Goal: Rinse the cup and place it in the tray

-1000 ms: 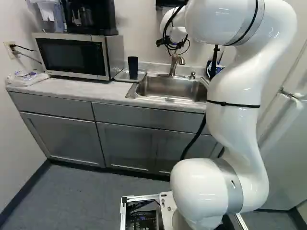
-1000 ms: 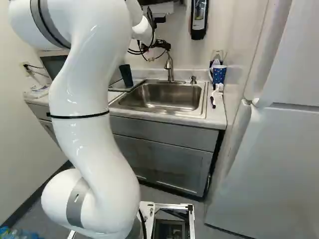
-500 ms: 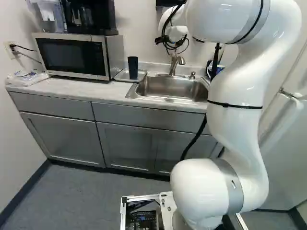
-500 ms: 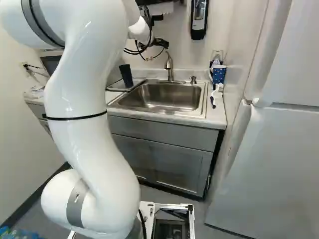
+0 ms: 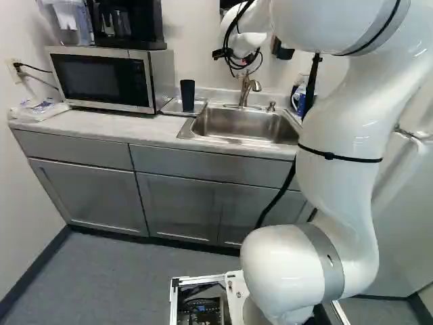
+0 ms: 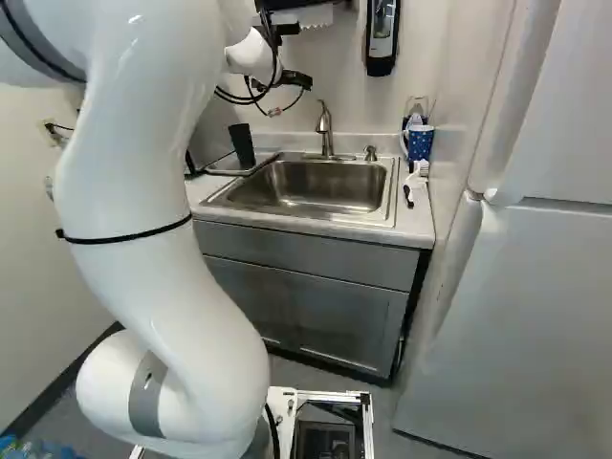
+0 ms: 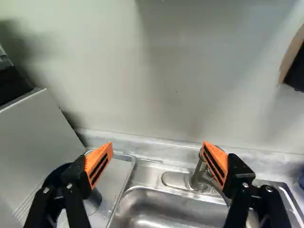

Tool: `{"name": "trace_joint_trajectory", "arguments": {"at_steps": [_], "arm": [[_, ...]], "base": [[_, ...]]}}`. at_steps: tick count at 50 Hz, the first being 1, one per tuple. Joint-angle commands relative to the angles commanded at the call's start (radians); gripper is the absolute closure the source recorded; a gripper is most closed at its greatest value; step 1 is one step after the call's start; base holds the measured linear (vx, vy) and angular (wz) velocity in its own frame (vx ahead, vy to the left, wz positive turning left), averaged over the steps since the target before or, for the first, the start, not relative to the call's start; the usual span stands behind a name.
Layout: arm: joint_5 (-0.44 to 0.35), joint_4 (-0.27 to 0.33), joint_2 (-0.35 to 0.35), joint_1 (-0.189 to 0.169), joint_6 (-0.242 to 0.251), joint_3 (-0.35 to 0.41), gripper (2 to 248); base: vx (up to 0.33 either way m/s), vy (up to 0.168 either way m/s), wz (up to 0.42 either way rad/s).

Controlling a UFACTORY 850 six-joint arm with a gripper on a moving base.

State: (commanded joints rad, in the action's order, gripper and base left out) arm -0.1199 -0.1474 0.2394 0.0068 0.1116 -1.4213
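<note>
Near, my arm (image 5: 338, 122) arches. Beyond, the gripper (image 7: 157, 145) hangs empty, fingers spread. The dark cup (image 5: 187, 96) stands in the tray (image 7: 116, 178) left of the sink (image 5: 237, 125); if I descend misaligned, one finger could tip it, the other strike the far faucet (image 5: 245, 88).

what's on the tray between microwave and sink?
One dark cup stands on the tray. The bit of tray under the cup is covered, and no view shows whether the cup holds anything.
</note>
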Motion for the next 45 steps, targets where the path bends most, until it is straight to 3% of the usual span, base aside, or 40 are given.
{"name": "trace_joint_trajectory", "arguments": {"at_steps": [21,45], "arm": [[0.047,0.000,-0.109,0.019,0.000,0.119,3],[0.169,0.000,-0.236,0.028,0.000,0.250,3]], "base": [[0.000,0.000,0.000],[0.000,0.000,0.000]]}}
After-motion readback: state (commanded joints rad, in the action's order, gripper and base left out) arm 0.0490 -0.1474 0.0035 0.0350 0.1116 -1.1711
